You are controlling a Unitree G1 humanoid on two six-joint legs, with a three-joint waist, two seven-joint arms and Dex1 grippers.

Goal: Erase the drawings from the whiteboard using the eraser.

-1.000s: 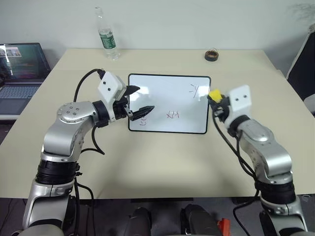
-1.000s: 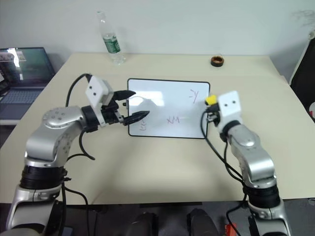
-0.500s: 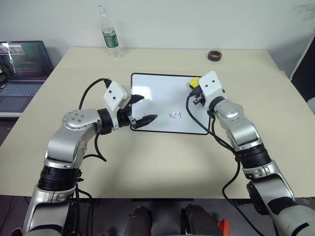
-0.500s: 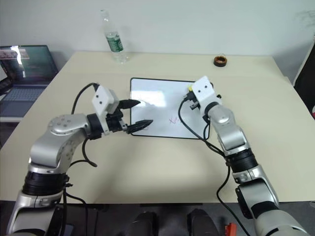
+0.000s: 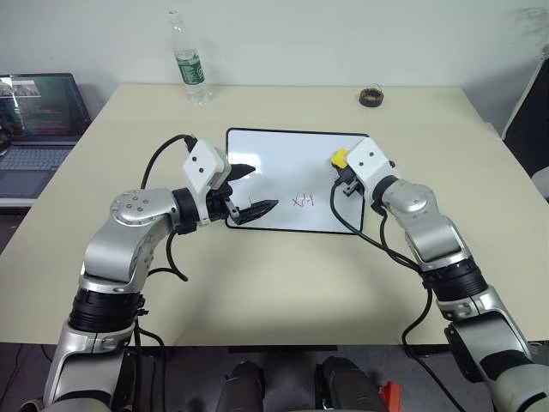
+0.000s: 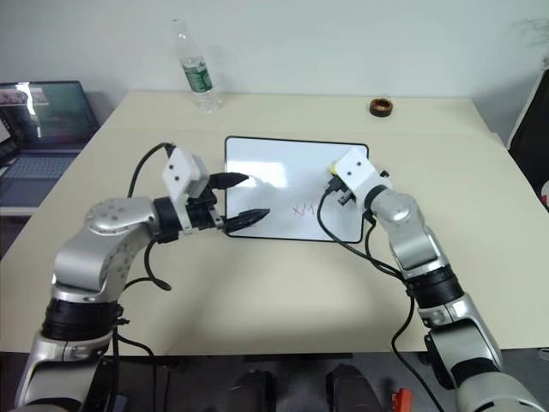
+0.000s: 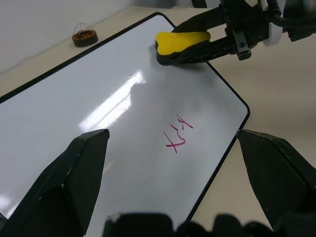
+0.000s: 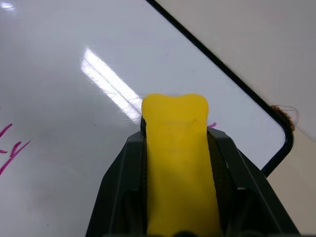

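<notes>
The whiteboard point(image 5: 283, 163) lies flat in the middle of the table. Reddish drawings point(image 5: 302, 201) sit near its front middle, and they also show in the left wrist view as drawings point(image 7: 178, 134). My right gripper point(image 5: 343, 165) is shut on the yellow eraser point(image 5: 340, 158). It holds the eraser point(image 7: 182, 39) down against the board near its far right corner. A small bit of marker point(image 8: 212, 125) shows beside the eraser point(image 8: 177, 163). My left gripper point(image 5: 262, 187) hangs open over the board's front left part, with nothing between its fingers point(image 7: 74, 182).
A clear plastic bottle point(image 5: 189, 64) stands at the table's far left. A dark ring-shaped roll point(image 5: 371, 96) lies at the far right. An open laptop point(image 5: 39, 112) sits off to the left. Bare beige table point(image 5: 283, 283) surrounds the board.
My right gripper has carried the eraser from beside the board's right edge onto its far right corner, covering the scribble there. The left gripper has stayed in place.
</notes>
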